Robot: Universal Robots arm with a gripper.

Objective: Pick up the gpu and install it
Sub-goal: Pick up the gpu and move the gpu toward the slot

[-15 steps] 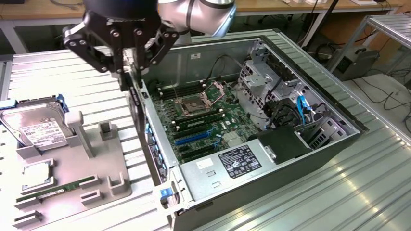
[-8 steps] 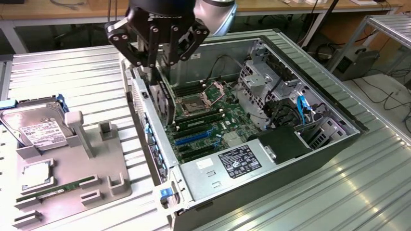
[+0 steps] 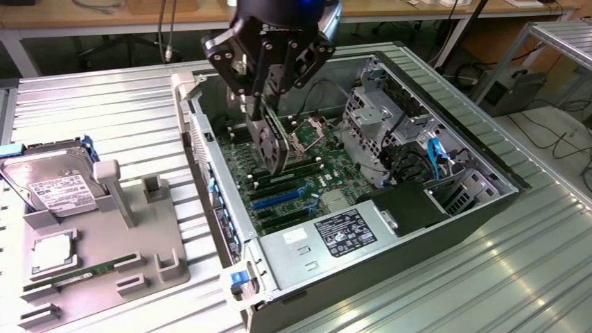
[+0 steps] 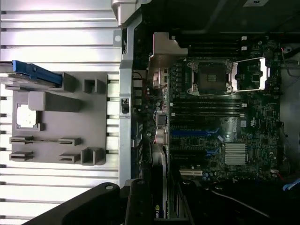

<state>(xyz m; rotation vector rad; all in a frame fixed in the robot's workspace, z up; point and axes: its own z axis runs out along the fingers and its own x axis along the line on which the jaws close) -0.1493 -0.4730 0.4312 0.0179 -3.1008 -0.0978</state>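
My gripper (image 3: pixel 263 111) hangs over the open computer case (image 3: pixel 481 173), shut on the gpu (image 3: pixel 271 147). The gpu is a slim black card held on edge, its round fan face showing, its lower end well above the green motherboard (image 3: pixel 319 173). The blue expansion slots (image 3: pixel 277 200) lie a little nearer the exterior view's bottom than the card. In the wrist view the gpu (image 4: pixel 161 206) runs between the gripper (image 4: pixel 159 204) fingers (image 4: pixel 138 201), above the case's rear wall side of the motherboard (image 4: pixel 253 117), with the blue slots (image 4: pixel 194 132) close by.
A grey parts fixture (image 3: pixel 138 257) sits on the exterior view's left, holding a silver hard drive (image 3: pixel 55 191), a CPU (image 3: pixel 51 253) and a green RAM stick (image 3: pixel 83 272). The power supply (image 3: pixel 342 232), drive cage (image 3: pixel 375 118) and cables (image 3: pixel 434 156) crowd the case.
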